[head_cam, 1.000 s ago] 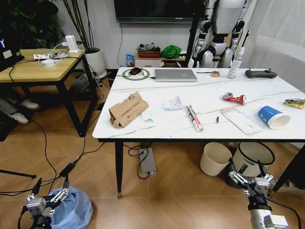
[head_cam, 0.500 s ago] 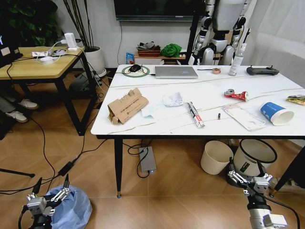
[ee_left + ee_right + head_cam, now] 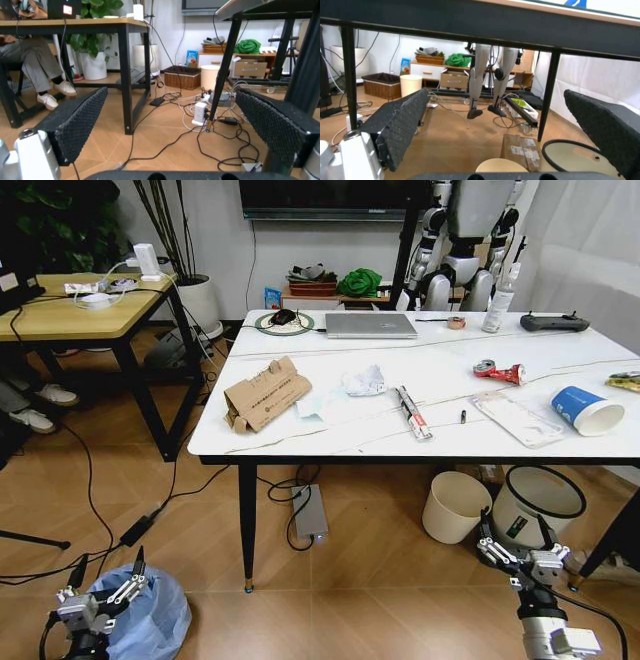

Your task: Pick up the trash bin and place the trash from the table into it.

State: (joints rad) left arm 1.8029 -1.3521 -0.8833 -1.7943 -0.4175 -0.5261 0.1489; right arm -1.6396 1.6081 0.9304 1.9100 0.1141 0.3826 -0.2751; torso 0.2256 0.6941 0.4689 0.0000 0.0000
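Herringbone wood floor (image 3: 360, 600), cables strewn. White wall (image 3: 225, 260), dark screen (image 3: 320, 200) mounted high. Wooden-topped desk (image 3: 70, 315) left. Low cabinet (image 3: 320, 300) behind, possibly curtain (image 3: 590, 250) right.

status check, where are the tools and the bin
Both tools open and empty: left tool low beside trash bin, right tool low near black-rimmed white bin. Trash untouched on table.

trash bin (image 3: 150, 617) on floor, littered table (image 3: 440, 395)

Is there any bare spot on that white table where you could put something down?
Yes. The table is bare between the laptop and the crumpled paper, and along its front edge left of the cardboard. Litter crowds the right end around the blue cup and the red can.
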